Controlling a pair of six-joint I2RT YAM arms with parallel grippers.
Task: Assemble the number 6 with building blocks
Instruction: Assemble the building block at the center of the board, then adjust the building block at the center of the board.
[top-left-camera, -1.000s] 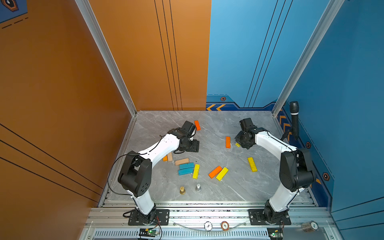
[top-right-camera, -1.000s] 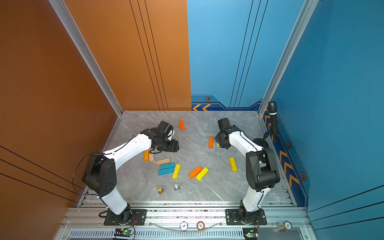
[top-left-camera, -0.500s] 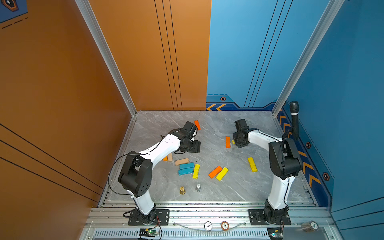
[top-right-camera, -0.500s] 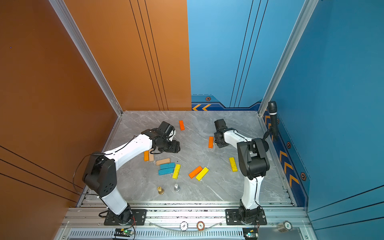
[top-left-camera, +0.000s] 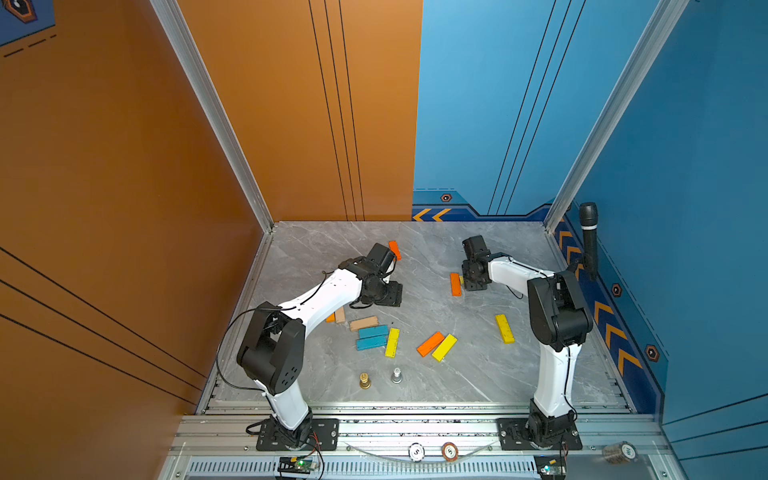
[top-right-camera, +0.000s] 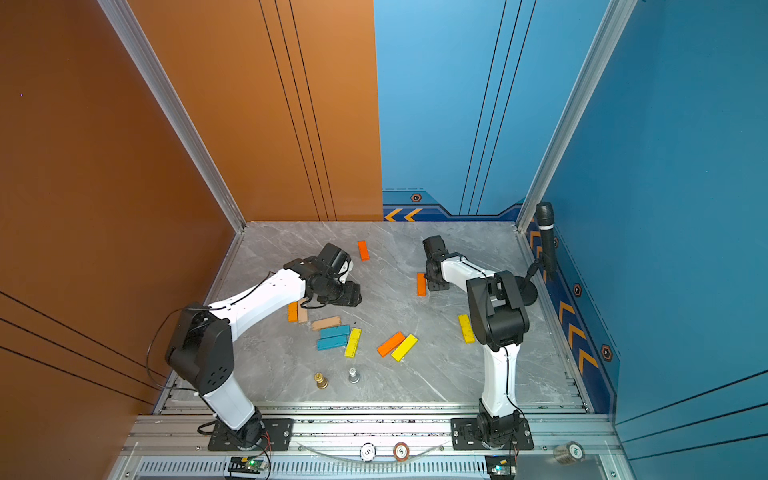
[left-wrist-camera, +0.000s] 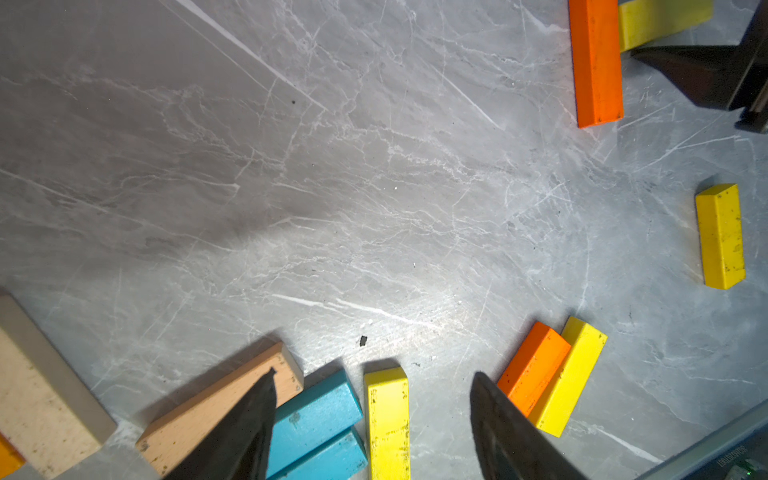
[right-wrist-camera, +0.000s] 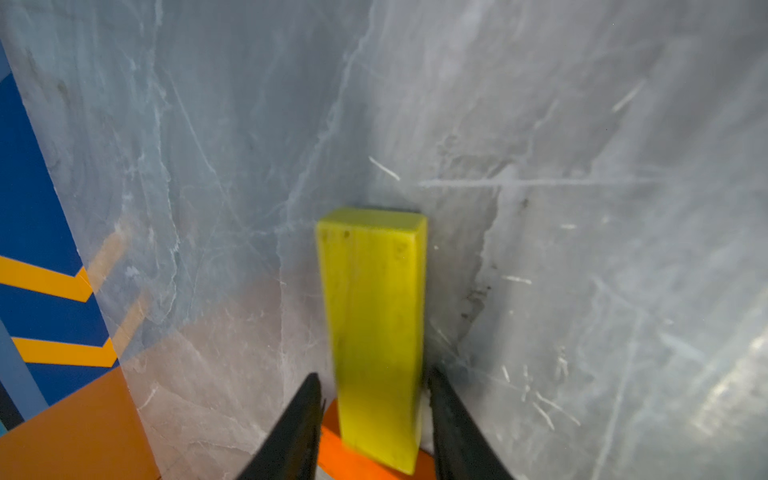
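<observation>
Building blocks lie scattered on the grey marble floor (top-left-camera: 415, 266). My right gripper (right-wrist-camera: 376, 415) is open and low over a yellow block (right-wrist-camera: 374, 316), with a gap showing beside one finger. That block's near end rests against the side of an orange block (top-left-camera: 456, 284) (right-wrist-camera: 353, 461). In both top views the gripper (top-right-camera: 436, 284) hides most of the yellow one. My left gripper (left-wrist-camera: 374, 399) hangs open and empty above two teal blocks (left-wrist-camera: 316, 411), a yellow block (left-wrist-camera: 386, 419) and a tan block (left-wrist-camera: 216, 407); in a top view it (top-left-camera: 384, 293) sits behind that cluster (top-left-camera: 372, 331).
An orange and yellow pair (top-left-camera: 436, 345) lies mid-floor, a lone yellow block (top-left-camera: 504, 328) to the right, an orange one (top-left-camera: 394, 250) at the back. Gold (top-left-camera: 365, 380) and silver (top-left-camera: 396, 375) pawns stand in front. A microphone (top-left-camera: 589, 237) hangs on the right wall.
The right gripper has swung left to the orange block, carrying the yellow block, and its jaws have spread off it. The left arm has barely moved.
</observation>
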